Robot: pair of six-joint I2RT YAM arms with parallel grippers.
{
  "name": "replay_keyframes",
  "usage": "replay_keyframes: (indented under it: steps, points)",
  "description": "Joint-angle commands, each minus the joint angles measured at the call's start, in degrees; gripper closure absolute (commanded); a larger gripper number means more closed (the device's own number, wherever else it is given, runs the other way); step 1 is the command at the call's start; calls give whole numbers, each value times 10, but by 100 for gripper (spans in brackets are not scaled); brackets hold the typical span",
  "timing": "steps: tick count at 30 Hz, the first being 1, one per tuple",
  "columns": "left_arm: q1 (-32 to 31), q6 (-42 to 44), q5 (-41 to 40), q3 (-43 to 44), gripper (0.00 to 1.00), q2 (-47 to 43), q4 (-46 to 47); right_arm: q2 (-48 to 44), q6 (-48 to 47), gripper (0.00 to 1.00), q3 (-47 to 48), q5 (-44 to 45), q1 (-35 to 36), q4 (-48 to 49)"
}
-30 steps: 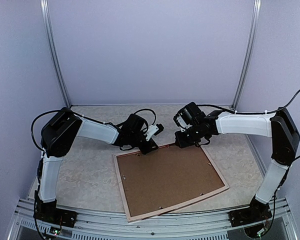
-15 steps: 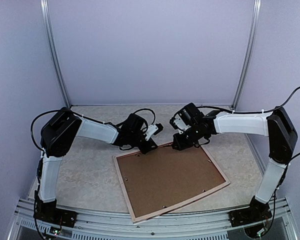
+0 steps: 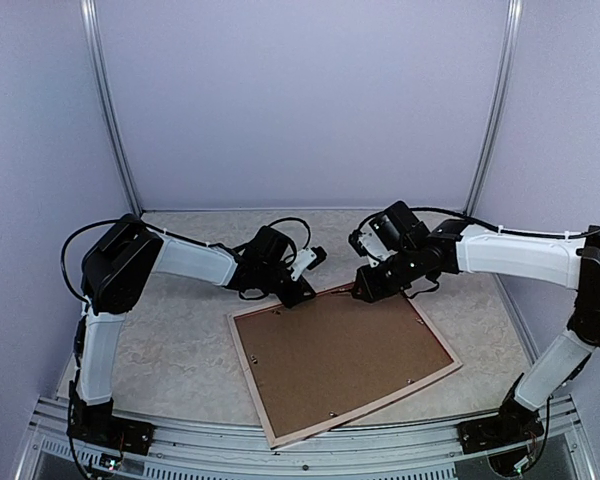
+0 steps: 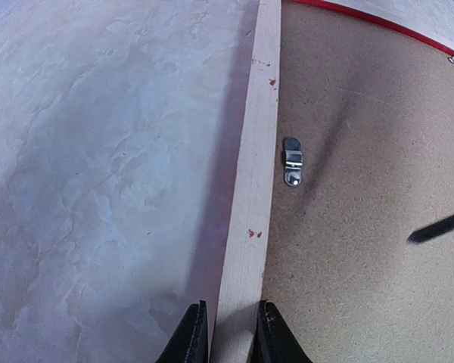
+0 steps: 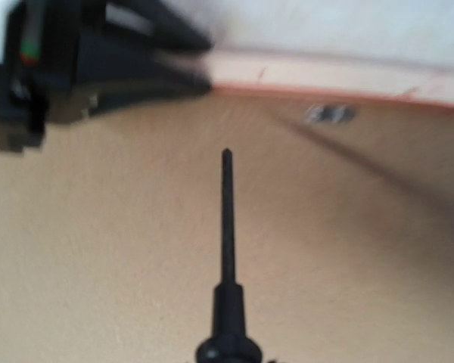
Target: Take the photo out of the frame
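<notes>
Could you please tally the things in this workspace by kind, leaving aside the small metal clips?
Pale wood rectangular picture frame, lying face down: 1
Plain brown backing board: 1
Thin black-shafted screwdriver: 1
White and black robot arms: 2
Total: 5
</notes>
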Motion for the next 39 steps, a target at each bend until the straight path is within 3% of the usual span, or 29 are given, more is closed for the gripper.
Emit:
replay_keyframes:
  steps: [1,11,16,31,39]
  points:
    - [-5,-27,15,20,78,12,-44,-77,43,100,-31,69,2,-3]
    - [-11,-30,42,-13,78,12,39,-130,69,100,-55,121,3,-28]
    - [-17,-26,42,6,78,16,24,-135,81,100,-35,128,2,-44]
    - [-53,3,-64,-35,78,-29,22,-195,156,100,-34,100,2,-59]
    - [-58,9,-77,-55,78,-48,24,-241,198,100,-57,94,2,-62]
